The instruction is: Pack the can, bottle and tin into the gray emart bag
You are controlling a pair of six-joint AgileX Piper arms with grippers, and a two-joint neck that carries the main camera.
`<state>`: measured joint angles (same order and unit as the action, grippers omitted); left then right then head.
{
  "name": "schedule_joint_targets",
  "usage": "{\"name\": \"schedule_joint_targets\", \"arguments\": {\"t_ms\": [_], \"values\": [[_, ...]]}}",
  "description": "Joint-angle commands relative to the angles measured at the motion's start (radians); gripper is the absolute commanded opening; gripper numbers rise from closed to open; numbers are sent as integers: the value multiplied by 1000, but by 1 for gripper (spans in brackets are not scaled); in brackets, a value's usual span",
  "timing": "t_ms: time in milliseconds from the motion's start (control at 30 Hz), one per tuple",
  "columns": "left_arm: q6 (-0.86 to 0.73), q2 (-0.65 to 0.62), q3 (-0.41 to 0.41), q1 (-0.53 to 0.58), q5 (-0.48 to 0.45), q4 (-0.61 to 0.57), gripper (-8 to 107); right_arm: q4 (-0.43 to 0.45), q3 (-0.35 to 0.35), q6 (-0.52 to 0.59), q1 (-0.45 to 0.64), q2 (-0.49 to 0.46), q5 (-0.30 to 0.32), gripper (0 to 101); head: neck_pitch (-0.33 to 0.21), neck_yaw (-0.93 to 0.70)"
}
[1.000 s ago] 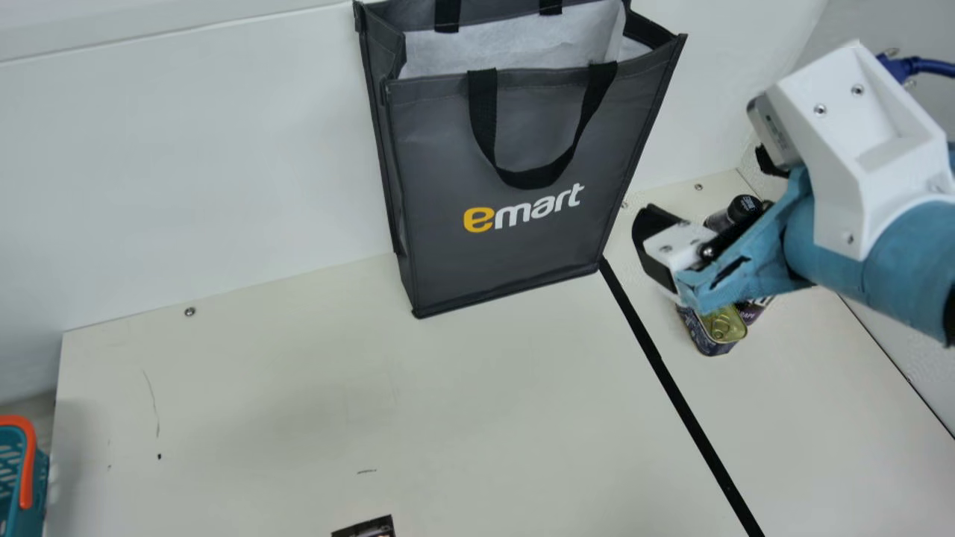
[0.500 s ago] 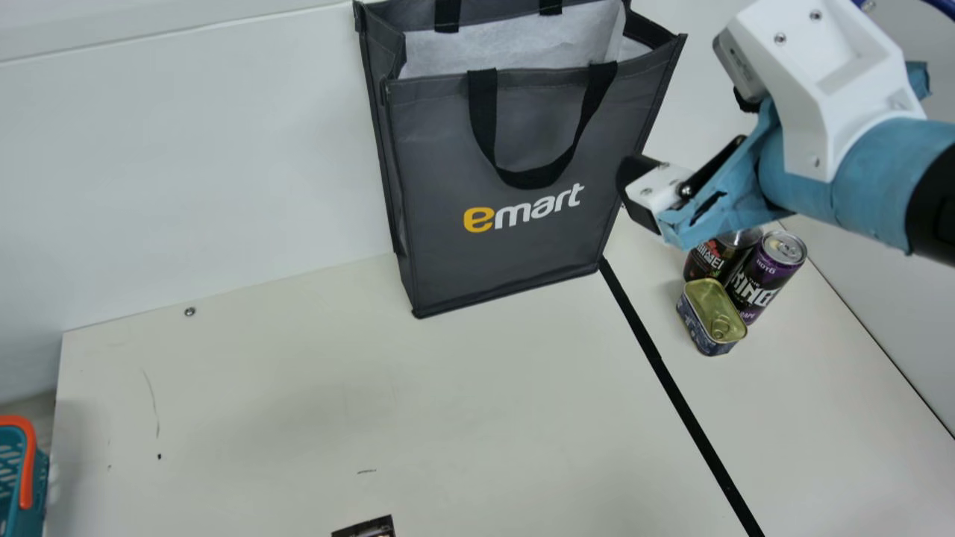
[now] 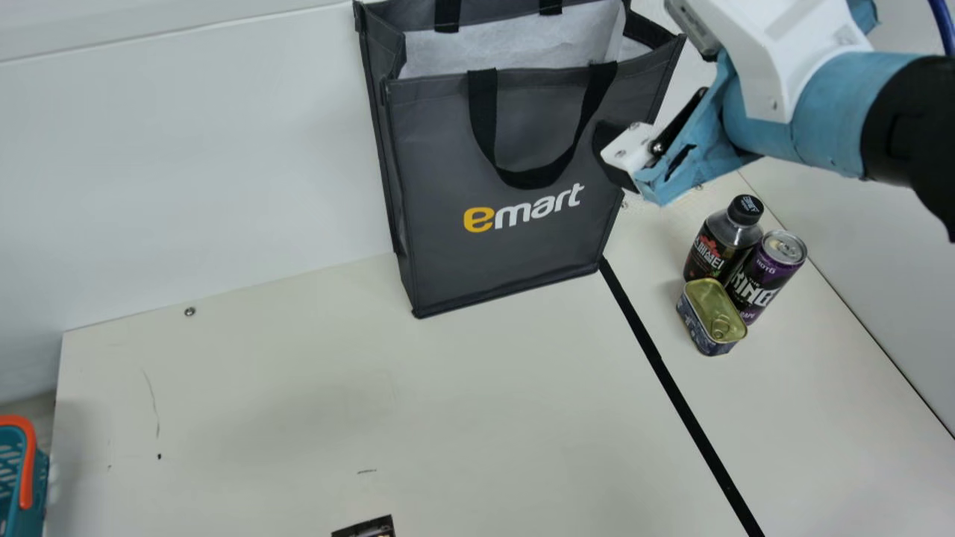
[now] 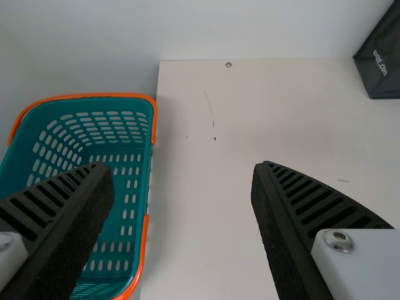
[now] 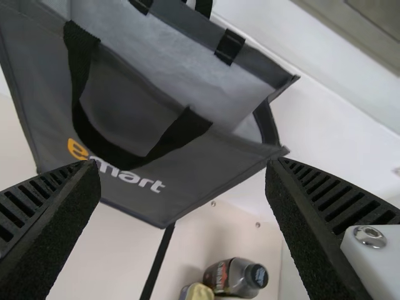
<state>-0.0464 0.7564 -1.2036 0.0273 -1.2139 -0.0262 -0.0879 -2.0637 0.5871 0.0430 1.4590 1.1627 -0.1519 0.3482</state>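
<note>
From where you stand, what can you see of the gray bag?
The gray emart bag stands upright on the cream table, close to the white wall. It looks like fabric, with a pale lining and black strap handles, the front one drooping over its face. Yellow and white lettering marks the front. Its mouth is open. The right pincer is near; I cannot tell whether they touch.

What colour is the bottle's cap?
Black, with small white print; the bottle shows best in the main view.

In my main view, edges crop the teal basket (image 3: 37, 481), the gray emart bag (image 3: 440, 149) and a dark item (image 3: 367, 529) I can't identify.
</note>
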Motion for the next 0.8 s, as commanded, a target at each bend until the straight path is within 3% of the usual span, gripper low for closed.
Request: {"name": "schedule_joint_targets", "arguments": {"t_ms": [0, 767], "values": [[0, 0, 0, 0, 0, 0, 90, -11, -25, 33, 2, 19, 1, 91, -23, 1], [0, 0, 0, 0, 0, 0, 90, -126, -214, 284, 6, 202, 21, 91, -23, 1]]}}
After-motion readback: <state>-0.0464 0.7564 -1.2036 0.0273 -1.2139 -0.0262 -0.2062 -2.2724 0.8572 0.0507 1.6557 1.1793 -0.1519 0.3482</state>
